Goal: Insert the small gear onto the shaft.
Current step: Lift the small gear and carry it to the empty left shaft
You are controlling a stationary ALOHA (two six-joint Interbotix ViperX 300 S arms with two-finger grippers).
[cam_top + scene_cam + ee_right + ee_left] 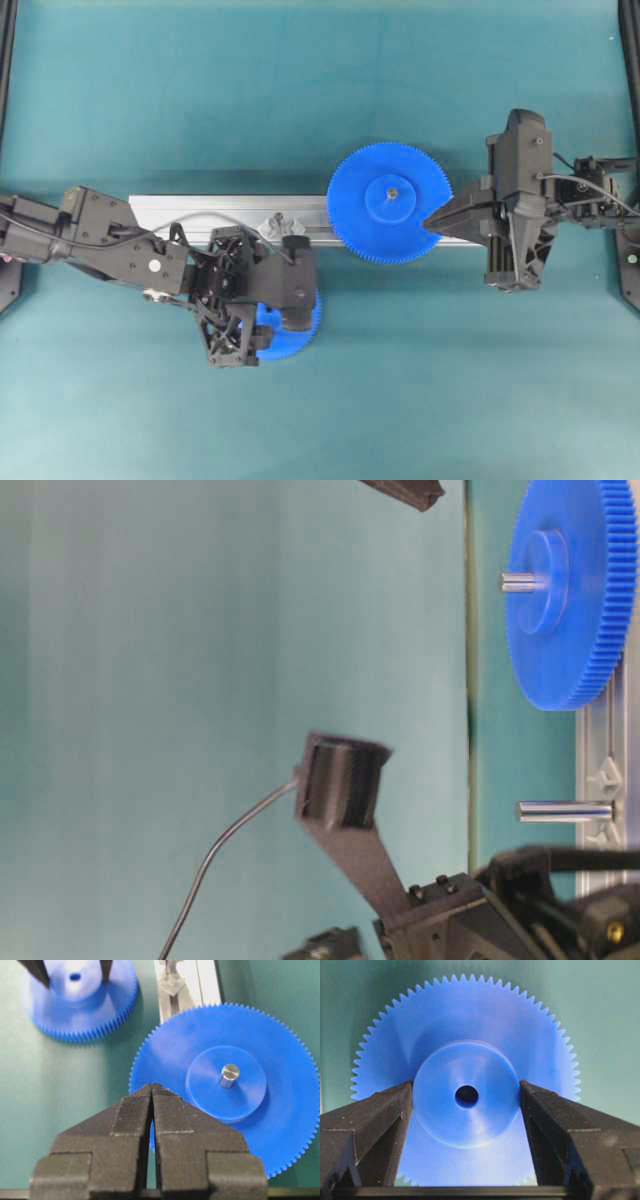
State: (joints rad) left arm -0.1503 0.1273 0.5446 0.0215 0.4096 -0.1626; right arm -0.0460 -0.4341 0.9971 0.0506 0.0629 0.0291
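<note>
the left tool [466, 1110] squeezes the small gear's [465, 1085] hub, with the shaft [277, 222] just beyond it toward the tabletop's far edge.

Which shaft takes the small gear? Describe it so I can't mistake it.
Find the aluminium rail across the table. The larger gear sits on one pin; left of it stands the bare shaft, on a clear base, carrying nothing.

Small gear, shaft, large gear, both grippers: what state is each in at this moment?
small gear: just off the table, hub between the fingers
shaft: bare
large gear: seated on its pin
left gripper: closed on the small gear's hub
right gripper: shut, empty
</note>
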